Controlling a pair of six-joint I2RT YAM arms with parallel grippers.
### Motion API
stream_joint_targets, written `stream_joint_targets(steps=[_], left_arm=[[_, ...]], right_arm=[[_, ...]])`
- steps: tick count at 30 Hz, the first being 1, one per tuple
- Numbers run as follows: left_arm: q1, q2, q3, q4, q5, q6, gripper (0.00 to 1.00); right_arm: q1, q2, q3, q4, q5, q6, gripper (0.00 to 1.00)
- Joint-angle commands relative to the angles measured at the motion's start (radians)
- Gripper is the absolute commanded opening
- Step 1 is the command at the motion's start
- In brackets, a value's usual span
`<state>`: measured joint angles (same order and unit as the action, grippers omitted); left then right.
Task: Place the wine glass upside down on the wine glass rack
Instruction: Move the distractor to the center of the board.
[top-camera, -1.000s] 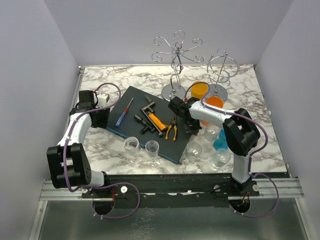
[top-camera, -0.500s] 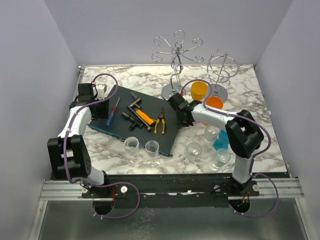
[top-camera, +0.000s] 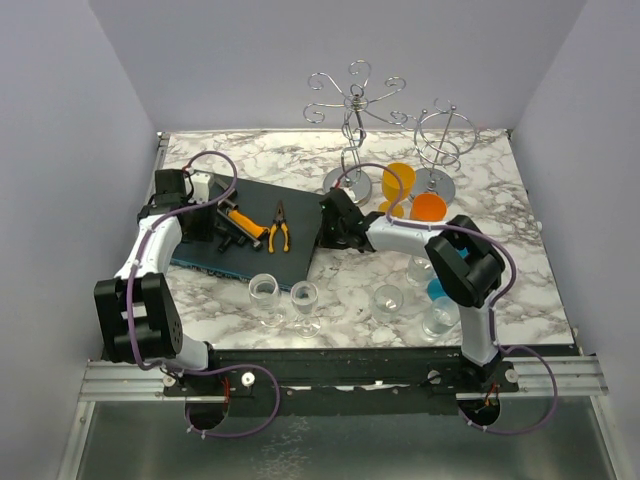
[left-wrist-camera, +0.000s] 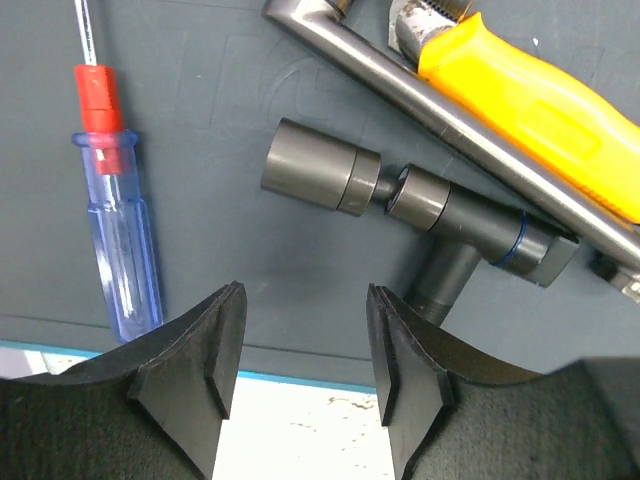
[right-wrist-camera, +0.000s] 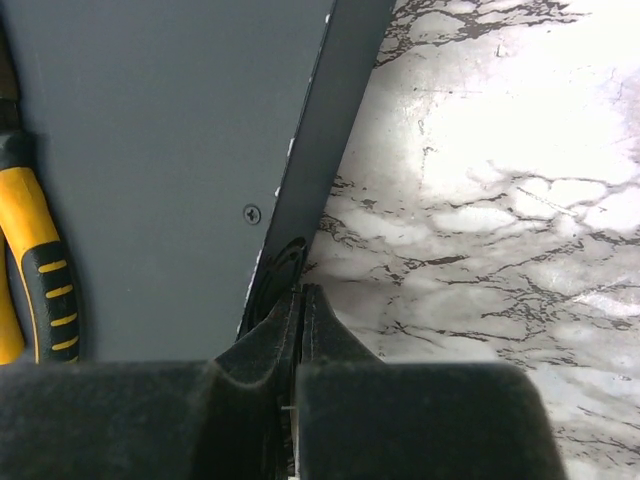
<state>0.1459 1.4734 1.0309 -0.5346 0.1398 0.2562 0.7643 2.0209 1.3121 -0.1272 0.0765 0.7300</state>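
A clear wine glass (top-camera: 305, 299) stands upright near the table's front, with another clear glass (top-camera: 263, 291) to its left. The wire wine glass rack (top-camera: 352, 98) stands at the back on a round base and holds nothing. My left gripper (top-camera: 197, 226) is open and empty over the left edge of the dark tool tray (top-camera: 299, 214). In its wrist view the gripper (left-wrist-camera: 305, 340) spans the tray's edge (left-wrist-camera: 250, 130). My right gripper (top-camera: 326, 226) is shut, its tip (right-wrist-camera: 300, 300) pressed against the tray's right edge (right-wrist-camera: 330, 130). Both grippers are far from the glass.
On the tray lie a blue screwdriver (left-wrist-camera: 120, 250), a grey pipe fitting (left-wrist-camera: 420, 200), a yellow-handled wrench (left-wrist-camera: 530, 100) and pliers (top-camera: 277, 228). Two orange cups (top-camera: 398, 183), a second wire stand (top-camera: 445, 140), a blue cup (top-camera: 438, 288) and several clear glasses (top-camera: 387, 299) stand on the right.
The tool tray has slid left across the table with my right gripper against its right edge. The left gripper has stayed at its left edge. The glasses have not moved.
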Motion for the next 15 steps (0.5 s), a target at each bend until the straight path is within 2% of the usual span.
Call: stream_joint_targets(steps=[1,10,15], left_arm=[[0.023,-0.073,0.000,-0.058,-0.040,0.083,0.57],[0.105,-0.113,0.065,-0.251,-0.052,0.206,0.52],[0.201,-0.156,0.047,-0.307,-0.068,0.280,0.49]], right_arm=[[0.025,-0.081,-0.012,0.088,-0.025,0.016,0.00],[-0.010,-0.164,0.113,-0.088,0.135,-0.182,0.00],[-0.065,-0.099,0.210,-0.080,0.105,-0.244,0.00]])
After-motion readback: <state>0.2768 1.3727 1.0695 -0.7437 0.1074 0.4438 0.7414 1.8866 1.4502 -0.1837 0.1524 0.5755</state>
